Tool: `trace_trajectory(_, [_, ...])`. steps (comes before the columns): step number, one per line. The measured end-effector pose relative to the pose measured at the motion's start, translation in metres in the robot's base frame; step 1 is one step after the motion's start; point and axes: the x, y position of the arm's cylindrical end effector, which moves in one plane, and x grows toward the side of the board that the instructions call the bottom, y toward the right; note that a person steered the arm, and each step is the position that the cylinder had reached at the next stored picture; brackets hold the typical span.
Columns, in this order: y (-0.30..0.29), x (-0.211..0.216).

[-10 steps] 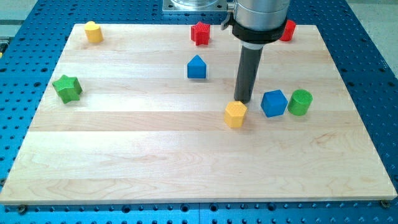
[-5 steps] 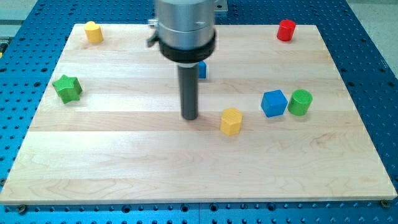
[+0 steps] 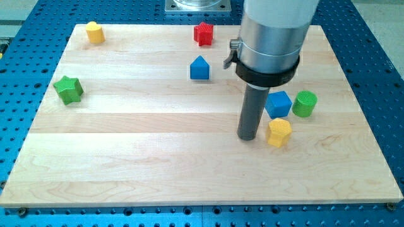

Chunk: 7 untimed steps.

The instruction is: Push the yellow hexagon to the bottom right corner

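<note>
The yellow hexagon (image 3: 278, 132) lies on the wooden board (image 3: 158, 164), right of centre, just below the blue cube (image 3: 278, 104). My tip (image 3: 247, 137) rests on the board just left of the yellow hexagon, close to it or touching it; I cannot tell which. The arm's wide grey body rises above the rod and hides the board's top right area.
A green cylinder (image 3: 305, 103) stands right of the blue cube. A blue house-shaped block (image 3: 199, 68) and a red block (image 3: 203, 33) are at top centre. A yellow cylinder (image 3: 95, 31) is at top left. A green star (image 3: 68, 89) is at the left.
The tip swung from above the hexagon to its left, then moved right and down. The yellow hexagon has slid right and down, to just below the blue cube. The red cylinder is now hidden.
</note>
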Motion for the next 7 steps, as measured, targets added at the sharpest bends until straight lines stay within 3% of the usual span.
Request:
trace_trajectory(2, [-0.032,0.011])
trace_trajectory(3, [0.005,0.011])
trace_trajectory(4, [0.0,-0.006])
trace_trajectory(5, [0.053,-0.009])
trace_trajectory(7, [0.139,0.056])
